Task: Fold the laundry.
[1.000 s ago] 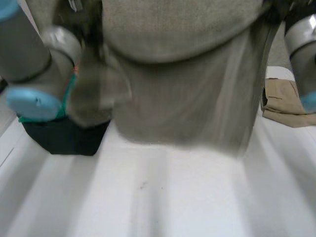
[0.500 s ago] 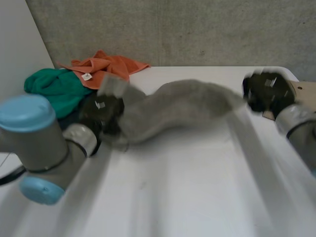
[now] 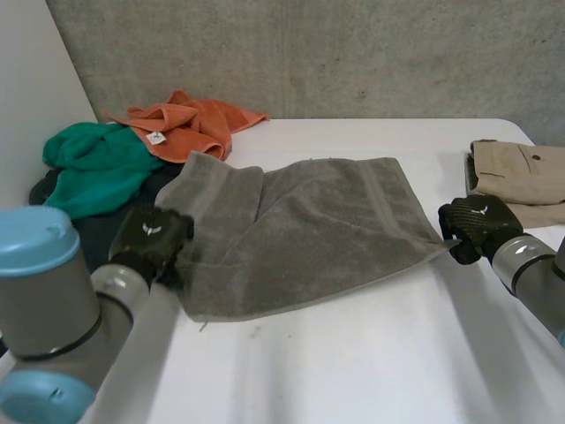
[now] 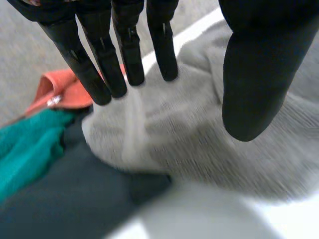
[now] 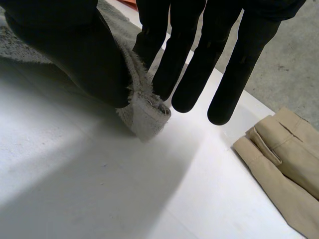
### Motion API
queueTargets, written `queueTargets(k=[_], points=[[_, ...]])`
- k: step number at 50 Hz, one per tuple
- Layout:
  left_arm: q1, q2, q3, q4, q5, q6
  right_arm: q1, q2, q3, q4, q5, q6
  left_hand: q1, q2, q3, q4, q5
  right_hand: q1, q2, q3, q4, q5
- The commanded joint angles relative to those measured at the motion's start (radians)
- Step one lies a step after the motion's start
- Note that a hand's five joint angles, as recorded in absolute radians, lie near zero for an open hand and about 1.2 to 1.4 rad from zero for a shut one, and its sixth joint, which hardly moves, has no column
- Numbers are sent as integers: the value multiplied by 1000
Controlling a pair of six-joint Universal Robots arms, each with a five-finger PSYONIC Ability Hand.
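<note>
While the head view shows the towel (image 3: 309, 230) spread on the surface (image 3: 353, 371), wrist views reveal the right hand (image 5: 70, 50) pinching its corner and the left hand (image 4: 254, 74) with fingers (image 4: 124, 45) straight, apart.

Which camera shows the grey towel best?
The head view: almost the whole towel lies spread on the table. The left wrist view shows a rumpled part beyond the open left hand; the right wrist view shows one corner pinched by the right hand.
</note>
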Motion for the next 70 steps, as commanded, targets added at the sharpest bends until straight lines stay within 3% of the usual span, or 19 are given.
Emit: queueTargets(k=[1, 4, 9, 22, 35, 38, 40, 46, 51, 54, 60, 63, 70], points=[[11, 33, -92, -96, 25, 9, 9, 4, 5, -1, -1, -1, 366, 378, 377, 373, 374, 258, 220, 203, 199, 214], [15, 26, -93, -111, 44, 8, 14, 2, 6, -1, -1, -1, 325, 337, 336, 333, 333, 258, 220, 203, 199, 214], [28, -26, -71, -104, 87, 15, 20, 4, 12, -1, -1, -1, 41, 52, 51, 48, 48, 258, 220, 203, 199, 214], [-7, -183, 86, -93, 79, 17, 17, -1, 26, -1, -5, -2, 46, 58, 57, 53, 54, 258, 220, 203, 199, 214], [-38, -269, 226, -92, 25, 23, 13, -2, 31, 0, -5, -4, 351, 363, 362, 359, 359, 258, 220, 203, 199, 214], [-39, -293, 252, -88, 22, 40, 11, -2, 31, 0, -1, -4, 553, 565, 564, 561, 561, 258, 220, 203, 199, 214], [-38, -307, 267, -87, 15, 60, 10, -5, 28, 3, 1, -4, 819, 831, 830, 827, 827, 258, 220, 203, 199, 214], [-39, -257, 259, -133, -27, 75, 3, -47, 11, 69, -7, -22, 821, 833, 832, 828, 828, 258, 220, 203, 199, 214], [-64, -100, 203, -242, -11, 95, -12, -146, -26, 276, -25, -180, 821, 833, 832, 828, 828, 258, 220, 203, 199, 214], [-90, 38, 171, -424, 21, 167, -46, -197, -67, 539, -28, -409, 821, 833, 832, 828, 828, 258, 220, 203, 199, 214], [-101, 60, 166, -666, 41, 290, -73, -200, -80, 914, 11, -749, 821, 833, 832, 828, 828, 258, 220, 203, 199, 214], [-104, 23, 181, -727, 36, 333, -70, -186, -84, 955, 71, -846, 821, 833, 832, 828, 828, 258, 220, 203, 199, 214], [-117, -136, 345, -662, -31, 371, -14, -108, -178, 855, 120, -765, 821, 833, 832, 828, 828, 258, 220, 203, 199, 214]])
